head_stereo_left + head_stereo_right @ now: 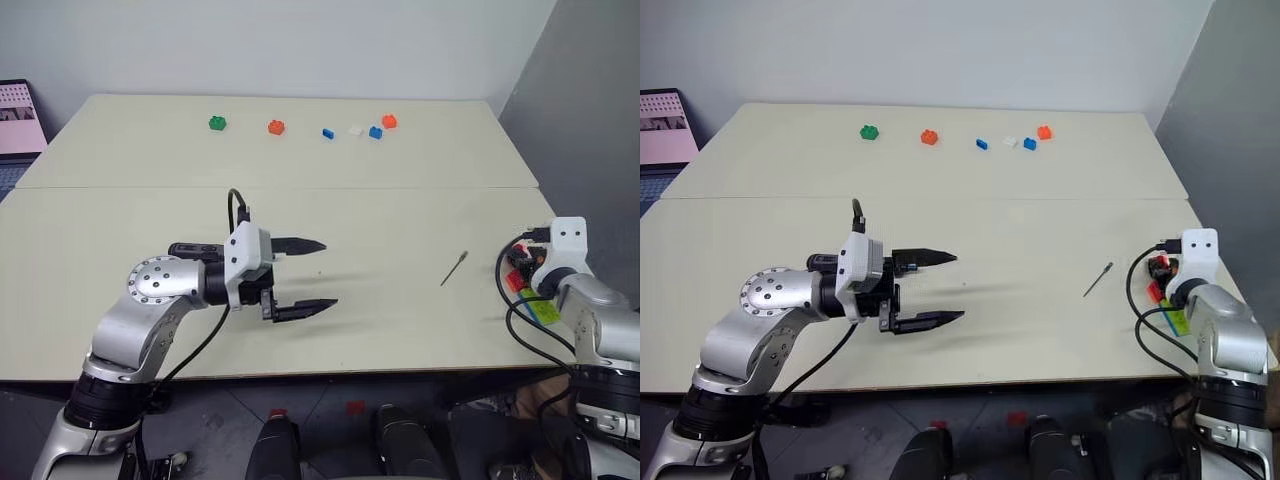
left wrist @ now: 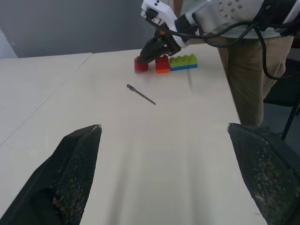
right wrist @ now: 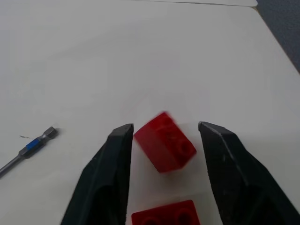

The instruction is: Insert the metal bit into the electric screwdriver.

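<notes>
Here, both arms' fingers gape: left fingers (image 1: 305,277) rubbery black; right fingers (image 3: 164,136) straddle a glossy red brick (image 3: 165,141) beside the slender steel metal bit (image 3: 29,148).

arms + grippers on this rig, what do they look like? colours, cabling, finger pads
Both arms have silver-grey metal shells with black joint sections. The left gripper has a white housing, a round silver joint plate with small bolt holes, and two tapered black fingers with rough pads. The right gripper has the same white housing and smooth black fingers. Loose black cables loop off each wrist.
</notes>
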Tool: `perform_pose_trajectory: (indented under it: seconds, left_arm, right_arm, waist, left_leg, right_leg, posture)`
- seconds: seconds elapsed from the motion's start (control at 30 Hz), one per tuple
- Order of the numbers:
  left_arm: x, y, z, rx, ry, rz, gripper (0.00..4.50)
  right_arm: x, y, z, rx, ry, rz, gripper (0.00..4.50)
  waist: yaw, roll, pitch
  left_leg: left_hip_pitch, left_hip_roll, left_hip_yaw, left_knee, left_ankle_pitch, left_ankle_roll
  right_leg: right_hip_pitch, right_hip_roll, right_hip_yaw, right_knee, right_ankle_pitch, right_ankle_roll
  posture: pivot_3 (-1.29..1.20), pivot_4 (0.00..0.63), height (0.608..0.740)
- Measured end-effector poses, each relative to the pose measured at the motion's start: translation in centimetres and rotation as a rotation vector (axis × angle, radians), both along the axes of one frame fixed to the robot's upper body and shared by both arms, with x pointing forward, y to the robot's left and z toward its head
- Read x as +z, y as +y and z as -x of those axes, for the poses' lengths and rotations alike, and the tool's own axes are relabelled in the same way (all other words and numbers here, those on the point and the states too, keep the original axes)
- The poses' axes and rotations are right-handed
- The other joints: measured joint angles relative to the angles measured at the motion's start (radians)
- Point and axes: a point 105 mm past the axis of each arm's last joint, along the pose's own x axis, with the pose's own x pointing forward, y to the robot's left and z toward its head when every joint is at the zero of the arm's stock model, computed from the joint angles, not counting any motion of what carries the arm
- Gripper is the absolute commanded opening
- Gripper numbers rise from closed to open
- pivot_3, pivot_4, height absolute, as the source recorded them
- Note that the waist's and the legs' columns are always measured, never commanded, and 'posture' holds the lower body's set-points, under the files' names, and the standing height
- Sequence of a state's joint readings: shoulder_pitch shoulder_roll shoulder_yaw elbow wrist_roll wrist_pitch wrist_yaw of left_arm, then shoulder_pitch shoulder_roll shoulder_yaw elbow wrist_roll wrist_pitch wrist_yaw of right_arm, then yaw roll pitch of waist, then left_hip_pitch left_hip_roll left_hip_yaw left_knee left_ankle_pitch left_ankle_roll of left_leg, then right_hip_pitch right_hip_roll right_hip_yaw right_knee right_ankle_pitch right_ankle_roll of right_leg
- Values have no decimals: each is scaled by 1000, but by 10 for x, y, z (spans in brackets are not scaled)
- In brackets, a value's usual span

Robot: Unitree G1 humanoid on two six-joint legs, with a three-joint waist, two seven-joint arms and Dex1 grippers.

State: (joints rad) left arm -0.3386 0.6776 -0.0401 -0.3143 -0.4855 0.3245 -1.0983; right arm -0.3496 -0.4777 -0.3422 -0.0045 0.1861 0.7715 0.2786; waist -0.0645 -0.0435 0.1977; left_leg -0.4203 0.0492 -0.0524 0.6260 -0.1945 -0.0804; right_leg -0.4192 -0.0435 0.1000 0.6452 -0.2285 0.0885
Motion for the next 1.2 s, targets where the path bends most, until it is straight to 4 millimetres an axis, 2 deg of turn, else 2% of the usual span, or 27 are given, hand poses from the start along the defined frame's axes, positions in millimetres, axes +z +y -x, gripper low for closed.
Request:
perform_pose_trajectory:
  seconds: [0.17,0.4,0.53,0.73,0.8,0.9,1.03,1.1,1.2]
  left_arm:
    - [0,0,-1,8,0,4,4500]
    - [0,5,-4,49,11,-1,4500]
    - [0,18,-7,111,22,-25,4500]
    - [4,42,-15,207,3,-70,4500]
    - [5,49,-18,233,0,-84,4500]
    - [5,59,-20,260,-14,-114,4500]
    - [1,78,-24,293,-9,-208,4500]
    - [-1,93,-27,316,-5,-273,4500]
    - [3,103,-33,334,-39,-333,4500]
  right_arm:
    - [3,6,5,13,-33,-37,4458]
    - [23,11,19,52,-106,-15,4483]
    - [37,17,36,168,-124,45,4483]
    - [52,51,57,498,-98,120,4483]
    - [58,55,60,546,-101,146,4483]
    - [66,72,69,695,-102,180,4483]
    - [70,92,82,877,-65,199,4483]
    - [78,109,89,992,-66,221,4483]
    - [86,120,93,1062,-87,253,4483]
  waist:
    - [1,0,0]
    - [3,0,0]
    - [5,1,0]
    - [5,1,0]
    - [5,1,0]
    - [6,1,0]
    - [5,1,1]
    - [5,1,1]
    - [6,1,1]
  left_leg:
    - [0,0,0,0,0,0]
    - [0,0,0,0,0,0]
    - [0,0,0,-1,0,0]
    - [0,0,0,0,0,0]
    - [0,0,0,0,0,0]
    - [0,0,0,0,0,0]
    - [-1,0,0,-1,0,0]
    - [-1,0,0,-1,0,0]
    - [-1,0,0,-1,0,0]
  right_leg:
    - [0,0,0,0,0,0]
    - [0,0,0,0,0,0]
    - [0,0,0,0,0,0]
    - [0,0,0,0,0,0]
    - [0,0,0,-1,0,0]
    - [0,0,0,-1,0,0]
    - [-2,0,0,-2,0,0]
    - [-2,0,0,-1,0,0]
    - [-2,-1,0,-2,0,0]
  posture:
    - [0,150,740]
    - [0,150,740]
    - [0,150,740]
    - [0,150,740]
    - [0,150,740]
    - [0,150,740]
    - [0,150,740]
    - [0,150,740]
    - [0,150,740]
